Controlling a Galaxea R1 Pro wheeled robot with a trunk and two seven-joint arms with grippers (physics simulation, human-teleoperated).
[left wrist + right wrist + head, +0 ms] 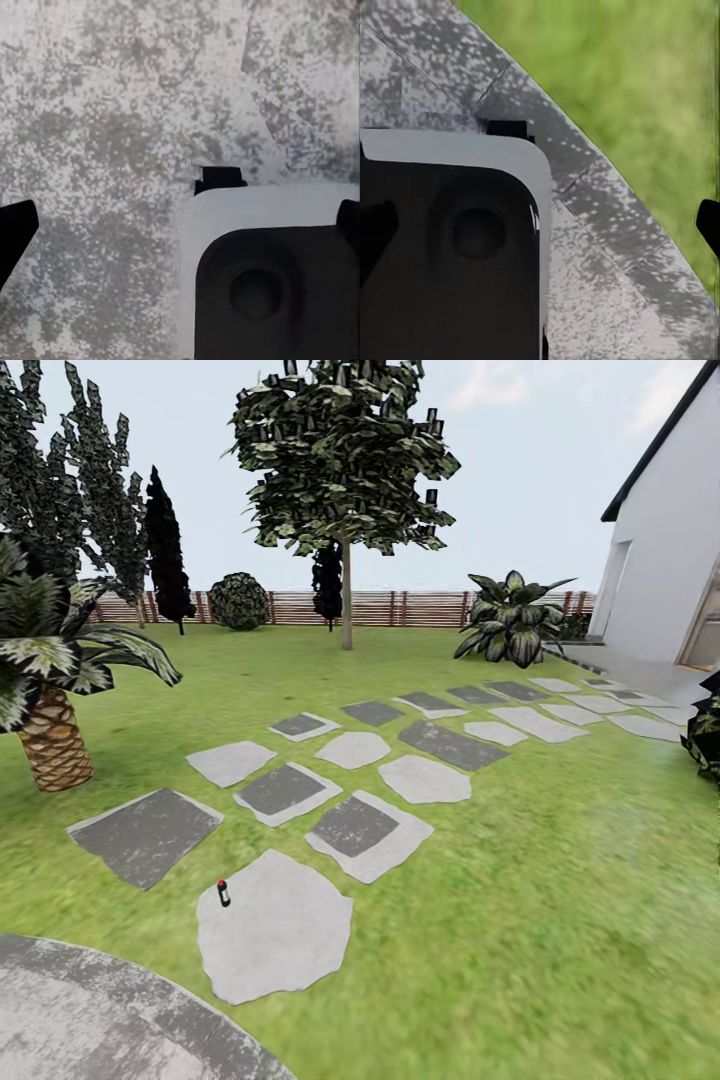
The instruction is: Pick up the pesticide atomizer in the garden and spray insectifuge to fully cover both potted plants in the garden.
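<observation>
The pesticide atomizer (223, 893), a tiny dark bottle with a red top, stands upright on the left edge of a large pale stepping stone (275, 940) in the garden lawn (520, 920). The potted plants and the insectifuge are out of view. In the left wrist view my left gripper (180, 225) is open, its dark fingertips (15, 232) far apart over mottled grey patio stone. In the right wrist view my right gripper (540, 225) is open above the patio edge and grass. Neither holds anything.
The grey stone patio (90, 1010) curves across the near left corner. Stepping stones (350, 830) lead away towards a white house (670, 560). A palm (50, 690) stands left, a tree (345, 590) and a slatted fence (400, 608) behind, and a dark shrub (705, 730) at the right edge.
</observation>
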